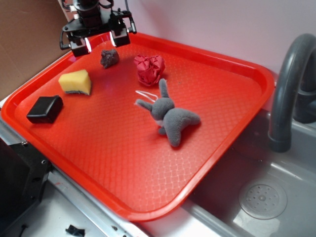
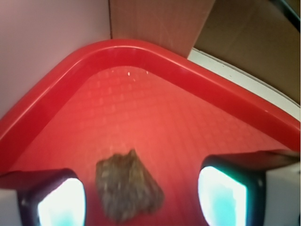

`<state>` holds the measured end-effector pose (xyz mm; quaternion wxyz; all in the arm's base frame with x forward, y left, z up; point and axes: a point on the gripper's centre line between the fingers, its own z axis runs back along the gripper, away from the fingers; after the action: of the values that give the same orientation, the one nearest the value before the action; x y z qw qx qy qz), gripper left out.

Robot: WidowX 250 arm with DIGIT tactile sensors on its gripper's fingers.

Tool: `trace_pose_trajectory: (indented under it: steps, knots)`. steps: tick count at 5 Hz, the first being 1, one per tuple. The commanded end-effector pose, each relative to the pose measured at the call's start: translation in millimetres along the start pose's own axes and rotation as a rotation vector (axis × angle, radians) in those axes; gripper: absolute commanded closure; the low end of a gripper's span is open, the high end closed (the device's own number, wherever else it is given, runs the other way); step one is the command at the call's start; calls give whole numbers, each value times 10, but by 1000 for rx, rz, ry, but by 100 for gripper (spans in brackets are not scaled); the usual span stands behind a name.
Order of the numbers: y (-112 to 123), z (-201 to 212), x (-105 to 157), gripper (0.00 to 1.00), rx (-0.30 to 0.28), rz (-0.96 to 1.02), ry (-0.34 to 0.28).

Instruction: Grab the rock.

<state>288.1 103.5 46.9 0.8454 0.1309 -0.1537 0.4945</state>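
Observation:
The rock [image 1: 109, 58] is a small lumpy brown-grey stone lying on the red tray [image 1: 207, 64] near its far left corner. My gripper [image 1: 100, 43] hangs open just above and behind it, its two pads spread wide. In the wrist view the rock [image 2: 128, 185] rests on the tray floor between the two lit fingertips [image 2: 63, 202], nearer the left one and touching neither. Nothing is held.
On the tray also lie a yellow sponge wedge [image 1: 76, 82], a glossy black block [image 1: 45, 109], a red wrinkly ball [image 1: 149, 68] and a grey plush rabbit [image 1: 170, 117]. The tray's raised rim [image 2: 141, 47] curves just beyond the rock. A sink [image 1: 261, 197] and faucet [image 1: 286, 84] stand at right.

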Motion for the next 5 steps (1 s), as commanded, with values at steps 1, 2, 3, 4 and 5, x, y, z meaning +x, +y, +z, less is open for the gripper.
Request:
trace_pose_trajectory:
  steps: [1,2,3,4,5]
  knots:
    - [-21,-100,158,0,-7,3,-55]
    - [-36,-161,99,0,-5,-7,-42]
    - [-28,-144,69,100,-7,-4,-46]
    - [-18,-83,71,100,-19,-9,-41]
    - [-68,372,104,100,-27,-124,29]
